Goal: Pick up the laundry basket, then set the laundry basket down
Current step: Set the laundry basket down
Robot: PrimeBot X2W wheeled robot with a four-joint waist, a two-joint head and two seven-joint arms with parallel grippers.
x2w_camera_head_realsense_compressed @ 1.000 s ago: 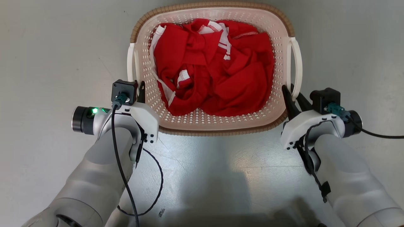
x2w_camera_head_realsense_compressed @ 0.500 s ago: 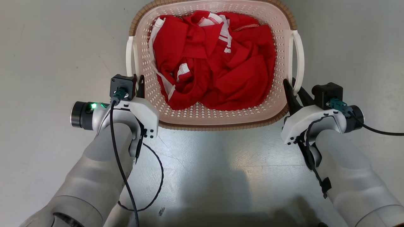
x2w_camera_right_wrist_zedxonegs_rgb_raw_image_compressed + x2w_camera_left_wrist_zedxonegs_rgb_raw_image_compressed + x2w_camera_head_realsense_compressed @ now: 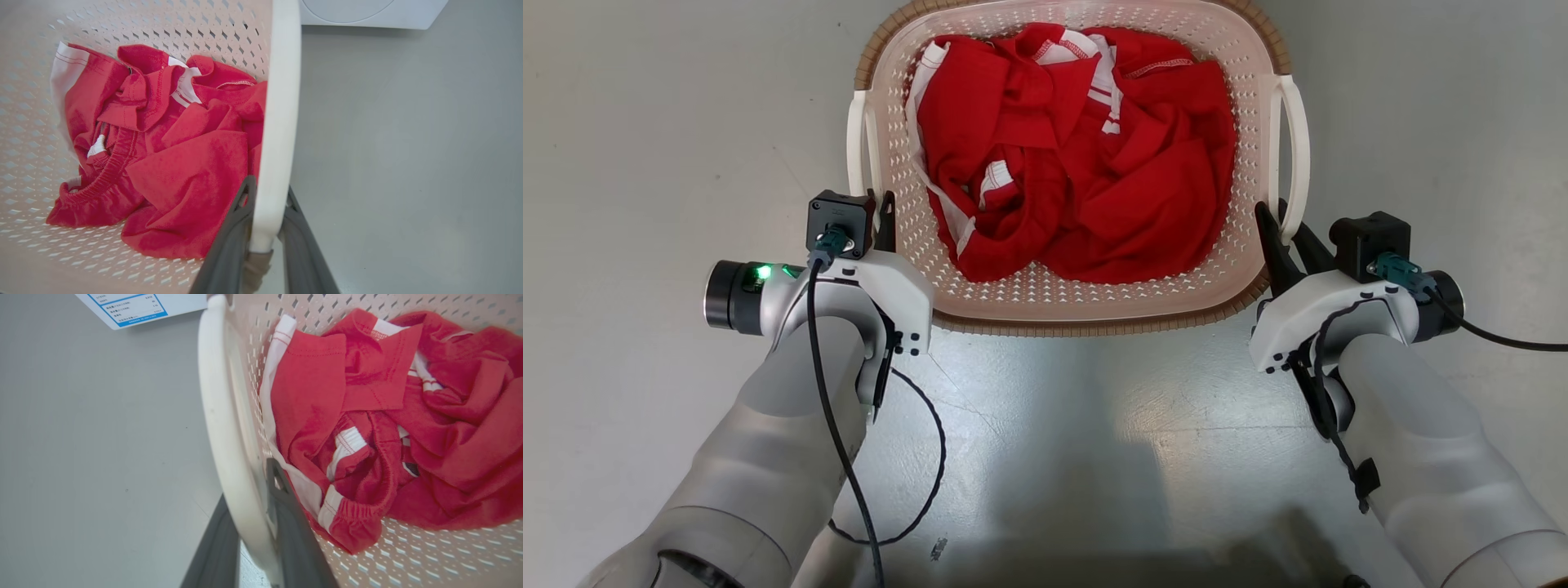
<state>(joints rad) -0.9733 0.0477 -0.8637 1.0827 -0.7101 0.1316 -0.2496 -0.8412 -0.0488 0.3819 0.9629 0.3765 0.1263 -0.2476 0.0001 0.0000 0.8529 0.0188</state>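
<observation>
Between the left fingers (image 3: 290,522) sits the near end of one white side handle (image 3: 229,428). One dark finger is inside the loop and one outside, both pressed to the plastic. The right fingers (image 3: 231,245) clamp the near end of the other handle (image 3: 278,102) the same way. That makes two pairs of fingers, two handles and one laundry basket (image 3: 1045,299).

Seen from the head, the basket lies straight ahead between the two pale forearms, its far edge cut off at the top. Whether it rests on the floor (image 3: 645,122) or hangs just clear of it cannot be told. It is a cream, rounded-rectangular tub, its walls and bottom pierced by rows of small holes, with a brown woven-look rim (image 3: 1094,329).

Inside lies one crumpled heap of red clothes (image 3: 1094,163) with white trim; the number of pieces cannot be told. Its white-trimmed edge lies just beside the inner left finger.

Beyond the basket stand the base of a white appliance (image 3: 367,12) and the corner of a blue-bordered white sheet (image 3: 135,306). One black cable (image 3: 942,457) loops beside the left arm.
</observation>
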